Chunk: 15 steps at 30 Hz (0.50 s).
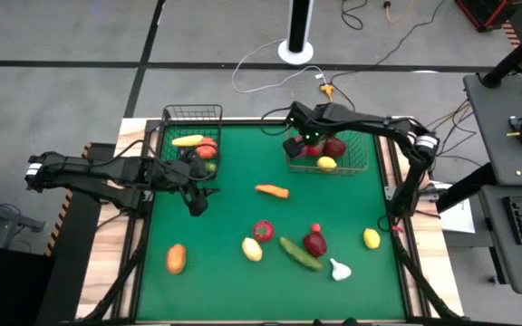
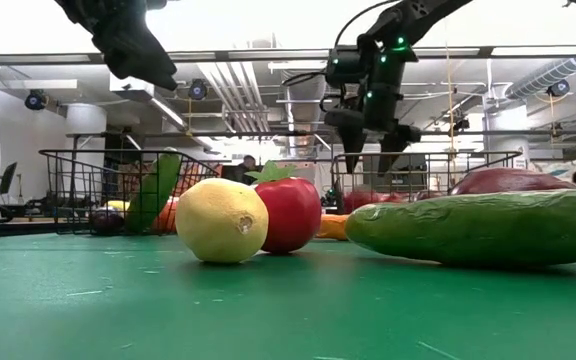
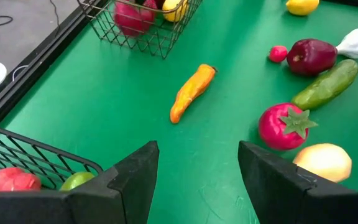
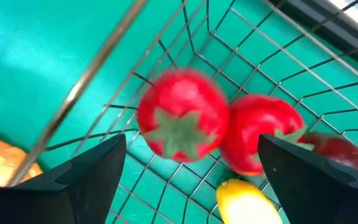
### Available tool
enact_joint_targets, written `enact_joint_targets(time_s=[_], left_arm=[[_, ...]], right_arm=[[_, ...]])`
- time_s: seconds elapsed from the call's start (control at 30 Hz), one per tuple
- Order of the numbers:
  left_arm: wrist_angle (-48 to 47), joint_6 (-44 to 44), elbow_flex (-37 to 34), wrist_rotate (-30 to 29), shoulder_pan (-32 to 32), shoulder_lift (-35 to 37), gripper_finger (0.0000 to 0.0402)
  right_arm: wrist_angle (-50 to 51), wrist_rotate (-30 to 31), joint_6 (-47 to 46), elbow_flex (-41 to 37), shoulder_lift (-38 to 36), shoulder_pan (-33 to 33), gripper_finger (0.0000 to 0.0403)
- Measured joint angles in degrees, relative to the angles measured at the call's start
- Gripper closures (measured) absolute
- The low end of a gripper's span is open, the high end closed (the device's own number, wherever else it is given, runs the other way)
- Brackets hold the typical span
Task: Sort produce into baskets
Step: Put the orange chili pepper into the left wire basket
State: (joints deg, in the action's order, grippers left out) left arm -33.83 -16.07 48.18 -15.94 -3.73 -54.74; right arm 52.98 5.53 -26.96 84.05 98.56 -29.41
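Note:
My right gripper hangs open over the left end of the brownish-grey wire basket. In the right wrist view a red tomato shows blurred below and between the open fingers, which do not touch it. Beside it in the basket lie another red tomato, a dark red fruit and a yellow lemon. My left gripper is open and empty above the green mat, just near of the dark black wire basket. That basket holds yellow, red and green produce.
Loose on the mat lie an orange carrot, a red tomato, a pale lemon, a cucumber, a dark red vegetable, white garlic, a yellow lemon and an orange fruit.

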Motion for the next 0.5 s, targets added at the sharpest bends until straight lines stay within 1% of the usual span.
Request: enact_joint_targets(time_s=[0.33,0.4,0.5], left_arm=[[-0.6,-2.6,-1.4,0.0,0.0,-0.1,0.0196],[-0.6,-3.5,-2.2,0.0,-0.1,-0.1,0.0196],[-0.5,-5.0,-3.4,0.0,-0.5,-0.1,0.0196]], right_arm=[[-1.9,0.7,-0.3,0.0,-7.6,1.5,0.0046],[-2.6,1.9,-0.4,0.0,-9.4,2.7,0.0046],[-2.8,5.6,-0.4,0.0,-11.9,5.2,0.0046]])
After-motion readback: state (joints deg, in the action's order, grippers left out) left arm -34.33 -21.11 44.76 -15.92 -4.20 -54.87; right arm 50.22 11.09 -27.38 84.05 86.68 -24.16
